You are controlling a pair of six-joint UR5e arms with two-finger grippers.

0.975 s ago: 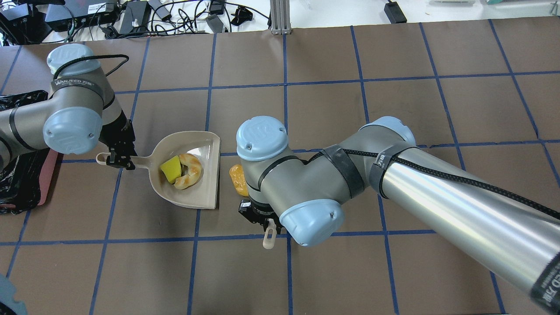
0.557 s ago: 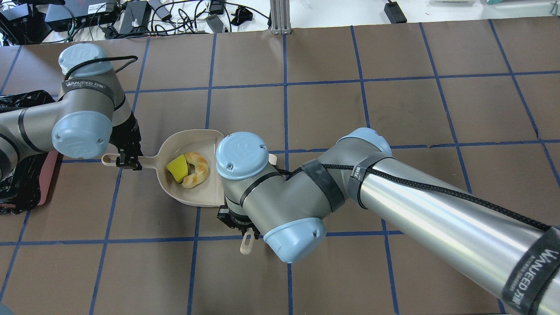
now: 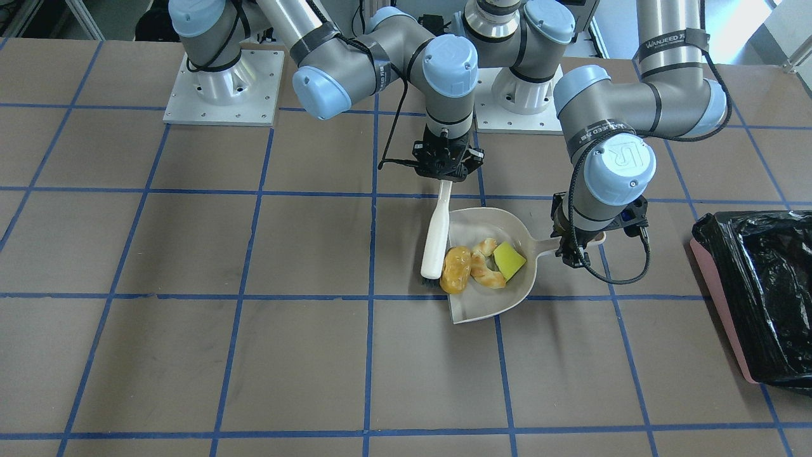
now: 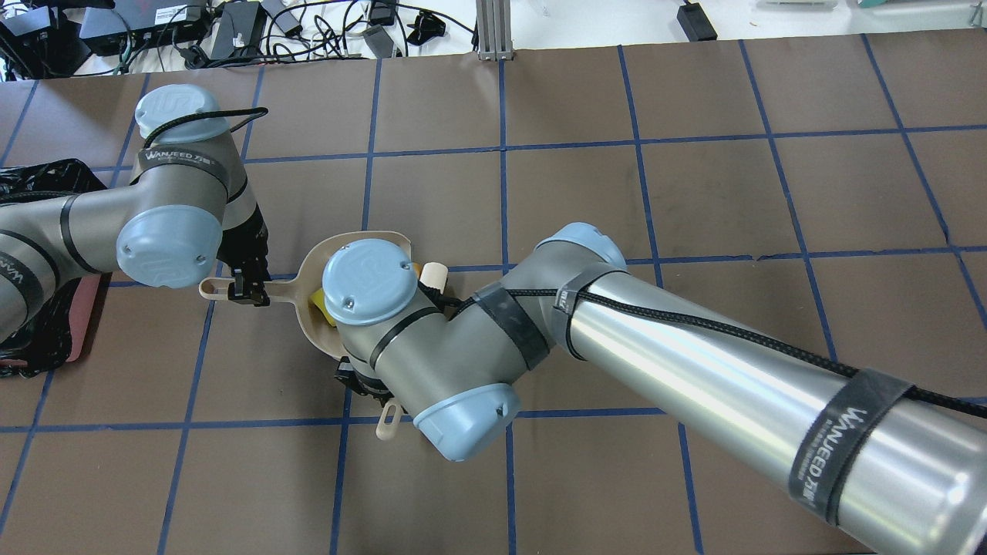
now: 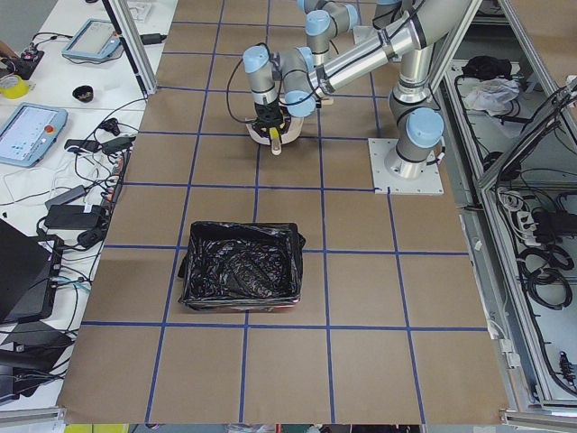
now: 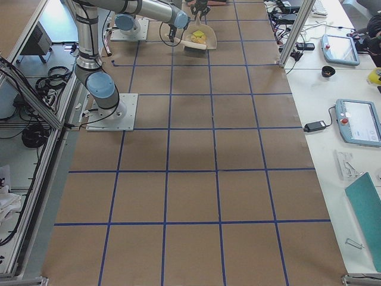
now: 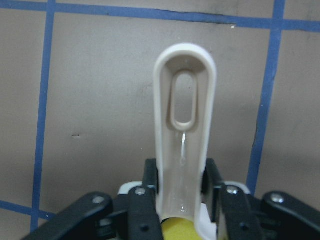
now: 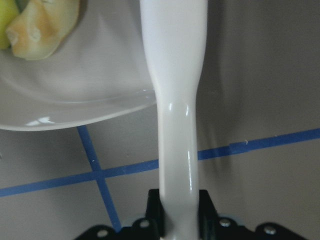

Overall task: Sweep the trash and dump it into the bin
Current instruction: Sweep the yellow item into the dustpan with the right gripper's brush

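1. We find the left gripper (image 7: 182, 182) clamped on the handle of the dustpan (image 3: 491, 303), one finger pressed to each side of it. This grip holds the pan flat on the table (image 3: 190, 254) with its mouth facing the brush (image 3: 436, 236), so swept items meet a low lip.
2. The right gripper (image 8: 179, 205) is closed tight on the brush handle. The brush lies low along the pan's mouth, and its dark bristle end is beside the roll (image 3: 455, 270), placed to push it inward.
3. Location of the trash:
   - The croissant (image 3: 485, 266) and the sponge (image 3: 509, 259) lie inside the pan, touching each other.
   - The roll sits at the lip, against the croissant (we judge it only partly aboard).
4. Materials:
   - The pan is smooth beige plastic, scoop-shaped, with a slotted handle end.
   - The brush handle is glossy white and waisted.
   - The roll is lumpy and golden-brown, and the croissant is tan and curved.
   - The sponge is a yellow wedge with a green layer.
5. The bin (image 3: 723, 311) is pink and rectangular, lined with a crinkled glossy black bag (image 3: 780, 285). It stands well apart from the pan on the robot's left, with its top open. Dumping is not yet done.
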